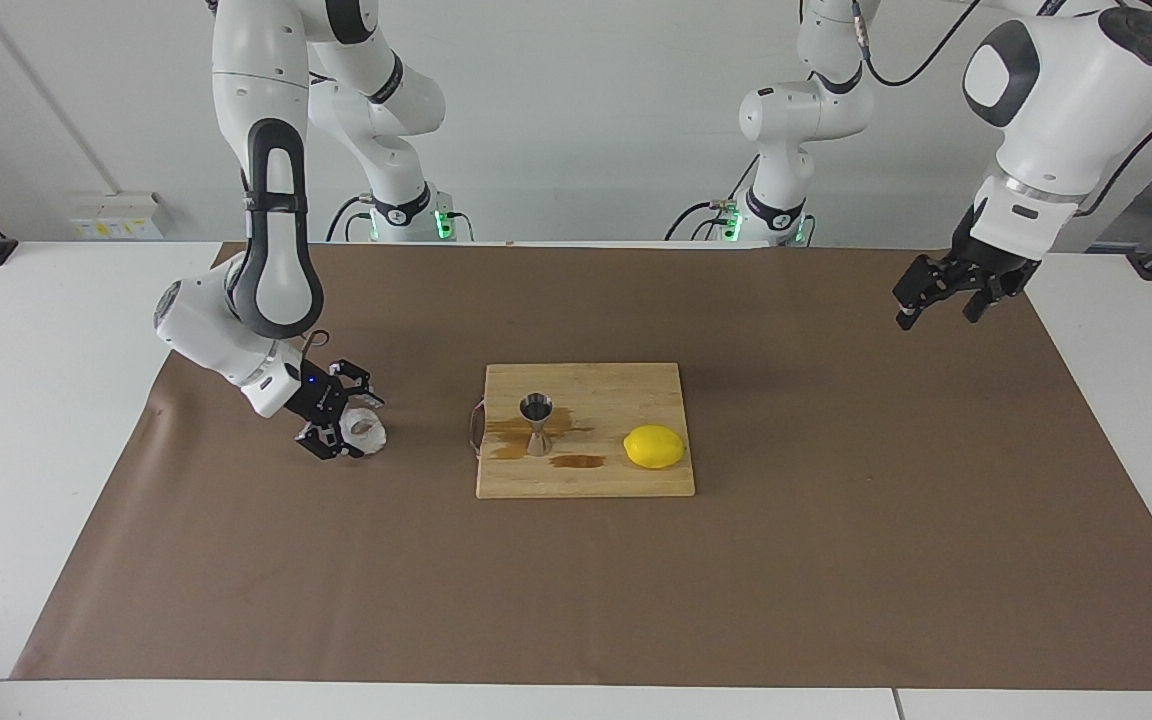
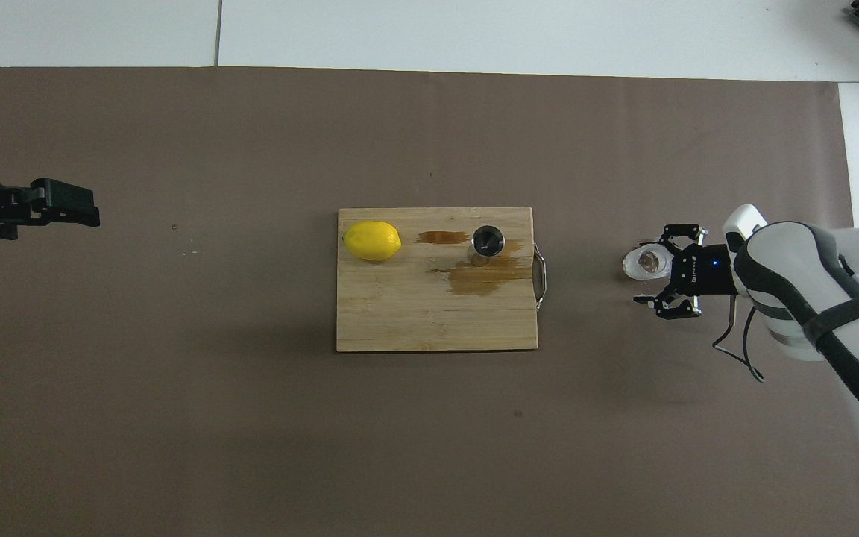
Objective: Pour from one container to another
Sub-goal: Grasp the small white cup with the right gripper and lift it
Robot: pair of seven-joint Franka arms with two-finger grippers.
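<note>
The whitish crinkled cup (image 1: 368,430) stands on the brown mat, toward the right arm's end from the cutting board; it also shows in the overhead view (image 2: 642,262). My right gripper (image 1: 348,425) is low at the cup, open, with its fingers on either side of it (image 2: 652,270). I cannot tell whether they touch it. The steel jigger (image 1: 537,424) stands upright on the board (image 2: 487,244). My left gripper (image 1: 936,312) is open and empty, raised over the mat at the left arm's end (image 2: 90,215).
The wooden cutting board (image 1: 586,480) with a metal handle lies mid-table and has brown liquid stains (image 2: 483,278) around the jigger. A lemon (image 1: 654,446) sits on the board toward the left arm's end. The brown mat (image 1: 576,600) covers the table.
</note>
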